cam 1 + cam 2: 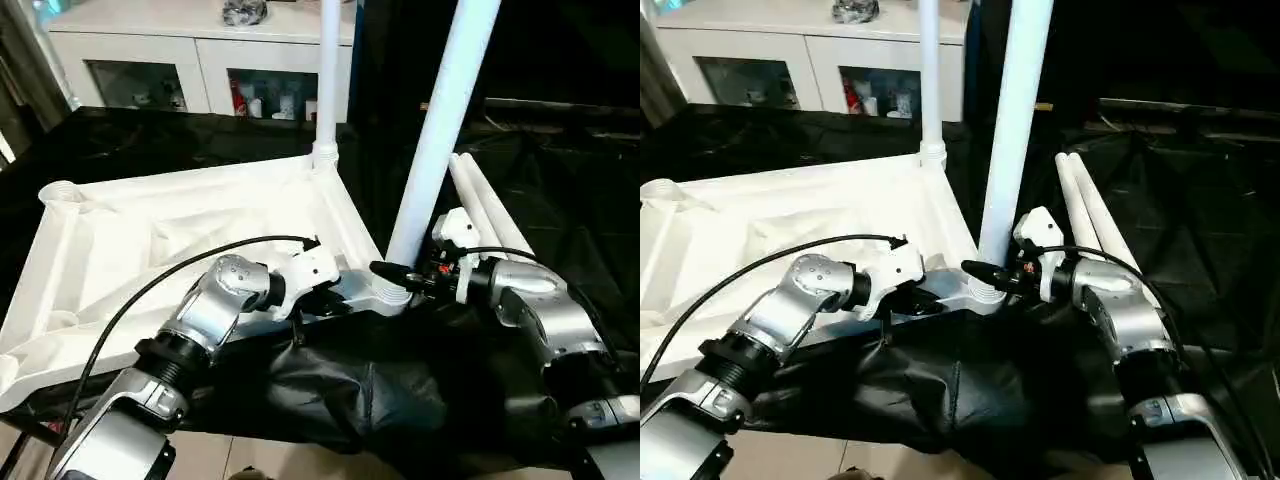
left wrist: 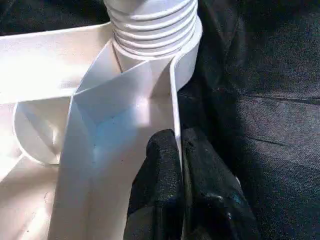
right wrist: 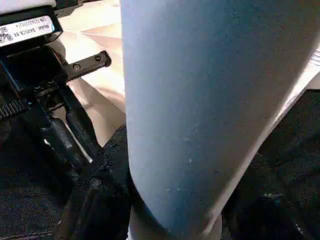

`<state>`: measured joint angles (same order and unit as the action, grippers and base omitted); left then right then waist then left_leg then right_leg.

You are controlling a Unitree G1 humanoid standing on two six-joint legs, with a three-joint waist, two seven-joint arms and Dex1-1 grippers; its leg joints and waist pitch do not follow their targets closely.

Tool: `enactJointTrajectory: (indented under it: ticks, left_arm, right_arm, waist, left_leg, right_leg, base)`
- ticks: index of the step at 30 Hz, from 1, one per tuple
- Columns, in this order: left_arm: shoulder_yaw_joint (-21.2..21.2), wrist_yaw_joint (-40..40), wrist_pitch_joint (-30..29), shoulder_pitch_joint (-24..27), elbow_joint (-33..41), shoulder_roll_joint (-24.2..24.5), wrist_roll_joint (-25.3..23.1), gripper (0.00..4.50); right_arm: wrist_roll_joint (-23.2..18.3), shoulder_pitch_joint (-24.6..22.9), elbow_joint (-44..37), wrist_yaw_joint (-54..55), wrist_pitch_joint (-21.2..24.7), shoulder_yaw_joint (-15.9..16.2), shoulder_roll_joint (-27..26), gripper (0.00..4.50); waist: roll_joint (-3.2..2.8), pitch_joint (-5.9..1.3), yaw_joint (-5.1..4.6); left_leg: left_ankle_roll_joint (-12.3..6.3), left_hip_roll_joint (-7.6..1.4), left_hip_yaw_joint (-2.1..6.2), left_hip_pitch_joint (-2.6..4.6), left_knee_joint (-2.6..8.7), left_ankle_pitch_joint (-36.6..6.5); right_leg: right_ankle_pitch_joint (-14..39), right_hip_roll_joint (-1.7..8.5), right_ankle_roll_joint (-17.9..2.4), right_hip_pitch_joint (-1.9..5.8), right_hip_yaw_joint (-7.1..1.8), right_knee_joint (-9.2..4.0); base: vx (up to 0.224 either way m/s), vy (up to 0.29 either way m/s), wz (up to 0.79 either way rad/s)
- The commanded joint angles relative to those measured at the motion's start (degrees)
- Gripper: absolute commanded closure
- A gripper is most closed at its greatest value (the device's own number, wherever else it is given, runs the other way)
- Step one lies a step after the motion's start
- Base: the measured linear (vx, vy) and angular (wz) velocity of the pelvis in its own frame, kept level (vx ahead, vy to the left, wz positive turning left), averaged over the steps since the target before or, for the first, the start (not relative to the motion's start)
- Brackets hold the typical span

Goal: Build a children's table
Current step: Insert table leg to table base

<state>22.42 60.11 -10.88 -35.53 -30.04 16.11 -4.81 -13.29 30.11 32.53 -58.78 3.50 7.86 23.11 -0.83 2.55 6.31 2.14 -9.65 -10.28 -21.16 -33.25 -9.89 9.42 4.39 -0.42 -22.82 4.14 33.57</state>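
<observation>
Left eye view, mid-assembly: upturned tabletop on black work table, far leg seated, near leg in its socket between closed right gripper fingers, left gripper clamped on rim, two spare legs lying beside.

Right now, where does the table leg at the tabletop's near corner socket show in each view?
Left eye view: near leg rises tilted from centre right.
Right eye view: it stands just right of centre.
Left wrist view: its ribbed base shows at the upper middle.
Right wrist view: its shaft crosses the middle.
Shared landmark: tabletop corner socket.
</observation>
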Motion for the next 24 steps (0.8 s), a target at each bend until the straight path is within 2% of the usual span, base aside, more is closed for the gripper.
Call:
enactJointTrajectory:
  ticks: [1,3,5,7,8,10,12,13,14,15,16,17,19,20,21,22,24]
  left_arm:
    - [0.34,3.65,0.07,-0.73,3.16,0.36,0.7,4.5]
    - [-0.36,2.22,-0.84,-0.94,3.09,-0.21,1.08,4.5]
    - [-0.81,1.29,-1.19,-1.11,2.98,-0.64,1.26,4.5]
    - [-2.28,-2.31,-3.3,-2.32,2.19,-2.2,1.75,4.5]
    - [-2.33,-2.46,-3.39,-2.38,2.16,-2.26,1.75,4.5]
    - [-3.82,-8.08,-6.12,-4.52,0.45,-4.64,1.02,4.5]
    - [-4.93,-13.3,-8.17,-6.58,-2.05,-6.97,0.09,4.5]
    - [-5.78,-17.36,-9.52,-8.07,-4.26,-8.76,-0.46,4.5]
    - [-6.73,-20.8,-10.97,-9.42,-6.39,-10.4,-0.65,4.5]
    - [-7.36,-23.08,-11.92,-10.43,-8.04,-11.64,-0.69,4.5]
    - [-8.21,-26.61,-12.88,-12.1,-10.72,-13.78,-0.75,4.5]
    - [-8.37,-27.22,-12.97,-12.39,-11.19,-14.16,-0.73,4.5]
    - [-8.96,-29.33,-13.15,-13.45,-12.92,-15.63,-0.48,4.5]
    - [-9.39,-32.93,-13.46,-14.87,-15.15,-17.66,-0.51,4.5]
    - [-9.39,-32.93,-13.46,-14.87,-15.15,-17.66,-0.51,4.5]
    - [-9.39,-33.85,-13.49,-15.17,-15.6,-18.1,-0.62,4.5]
    - [-9.52,-34.62,-14.02,-15.53,-16.18,-18.68,-0.61,4.5]
  right_arm:
    - [4.5,-1.96,6.87,3.08,2.07,1.52,0.7,2.59]
    - [4.54,-1.8,7.48,5.34,1.85,0.59,-0.29,2.59]
    - [4.87,-1.72,7.93,7.34,1.86,0.17,-0.74,2.59]
    - [5.73,-1.22,9.96,15.59,2.83,-1.66,-2.5,2.59]
    - [5.71,-1.22,9.98,15.9,2.95,-1.75,-2.57,2.59]
    - [4.45,-1.57,9.39,25.26,7.22,-4.85,-5.76,2.59]
    - [4.93,-2.0,8.56,29.77,8.02,-5.19,-8.08,2.59]
    - [5.45,-2.05,8.39,32.67,8.24,-5.16,-9.83,2.59]
    - [5.62,-1.64,9.17,35.85,8.63,-5.59,-11.53,2.59]
    - [5.49,-1.17,10.06,38.29,9.07,-6.09,-12.89,2.59]
    - [4.79,-0.03,12.18,41.83,9.57,-6.69,-15.13,2.59]
    - [4.71,0.18,12.55,42.42,9.63,-6.75,-15.49,2.59]
    - [4.75,1.12,14.24,44.67,9.4,-6.81,-16.7,2.59]
    - [4.74,3.01,16.98,48.01,9.34,-6.93,-18.81,2.59]
    - [4.74,3.01,16.98,48.01,9.34,-6.93,-18.81,2.59]
    - [4.83,3.65,17.72,48.8,9.43,-6.88,-19.35,2.59]
    - [5.46,4.55,17.98,49.27,11.17,-6.91,-20.21,2.59]
  waist:
    - [0.53,-2.73,0.19]
    - [0.56,-2.39,-0.03]
    - [0.53,-2.39,-0.05]
    - [0.55,-2.0,-0.75]
    - [0.49,-2.01,-0.84]
    - [0.34,-1.75,-1.3]
    - [0.45,-1.86,-1.49]
    - [-0.09,-1.79,-1.35]
    - [-0.23,-1.67,-1.46]
    - [0.06,-1.69,-1.56]
    - [0.38,-1.7,-1.57]
    - [0.11,-1.73,-1.42]
    - [0.18,-1.87,-1.32]
    - [-0.29,-1.99,-1.36]
    - [-0.29,-1.99,-1.36]
    - [-0.11,-2.08,-1.29]
    - [-0.09,-2.11,-1.16]
  left_leg:
    - [-1.89,-3.7,1.52,0.64,4.51,-18.63]
    - [-1.22,-3.68,1.67,0.81,4.67,-20.62]
    - [-1.01,-3.68,1.73,0.9,4.69,-21.04]
    - [0.42,-3.67,2.02,1.06,4.98,-24.05]
    - [0.67,-3.62,2.14,1.21,4.97,-24.96]
    - [1.35,-3.48,2.37,1.38,5.1,-27.01]
    - [1.63,-3.52,2.56,1.22,5.3,-27.33]
    - [1.84,-3.52,2.58,1.15,5.33,-27.41]
    - [2.09,-3.43,2.38,1.36,5.32,-27.99]
    - [2.32,-3.32,2.33,1.59,5.19,-28.49]
    - [1.99,-2.99,2.48,1.52,5.13,-28.9]
    - [1.64,-2.94,2.63,1.57,4.99,-28.93]
    - [1.08,-2.95,2.5,1.31,5.09,-27.44]
    - [1.06,-3.05,2.4,1.21,5.22,-26.91]
    - [1.06,-3.05,2.4,1.21,5.22,-26.91]
    - [1.04,-3.08,2.37,1.12,5.24,-26.37]
    - [0.53,-3.1,2.2,0.96,5.27,-25.22]
  right_leg:
    - [22.1,5.0,-11.17,2.13,-2.76,-4.75]
    - [26.12,5.08,-10.18,1.89,-2.74,-5.21]
    - [26.81,5.09,-9.97,1.85,-2.7,-5.27]
    - [30.12,5.01,-8.99,1.44,-2.6,-5.58]
    - [31.16,5.04,-8.72,1.36,-2.5,-5.68]
    - [33.42,4.9,-7.4,1.13,-2.38,-6.1]
    - [33.03,4.94,-6.73,1.39,-2.22,-6.21]
    - [32.1,4.94,-6.81,1.21,-2.32,-6.14]
    - [32.11,4.76,-6.86,0.79,-2.38,-6.41]
    - [32.24,4.75,-6.86,0.67,-2.33,-6.54]
    - [33.48,4.85,-6.49,0.85,-2.2,-6.58]
    - [34.46,5.1,-6.18,0.8,-2.09,-6.87]
    - [32.45,5.06,-6.29,0.98,-2.25,-6.81]
    - [30.07,4.89,-6.78,1.02,-2.39,-6.69]
    - [30.07,4.89,-6.78,1.02,-2.39,-6.69]
    - [27.3,4.86,-7.69,1.25,-2.39,-6.31]
    - [24.94,4.89,-8.49,1.47,-2.5,-6.14]
  base:
    - [0.0,0.0,0.0]
    - [0.0,0.0,0.0]
    - [0.0,0.0,0.0]
    - [0.0,0.0,0.0]
    - [0.0,0.0,0.0]
    - [0.0,0.0,0.0]
    - [0.0,0.0,0.0]
    - [0.0,0.0,0.0]
    - [0.0,0.0,0.0]
    - [0.0,0.0,0.0]
    - [0.0,0.0,0.0]
    - [0.0,0.0,0.0]
    - [0.0,0.0,0.0]
    - [0.0,0.0,0.0]
    - [0.0,0.0,0.0]
    - [0.0,0.0,0.0]
    - [0.0,0.0,0.0]
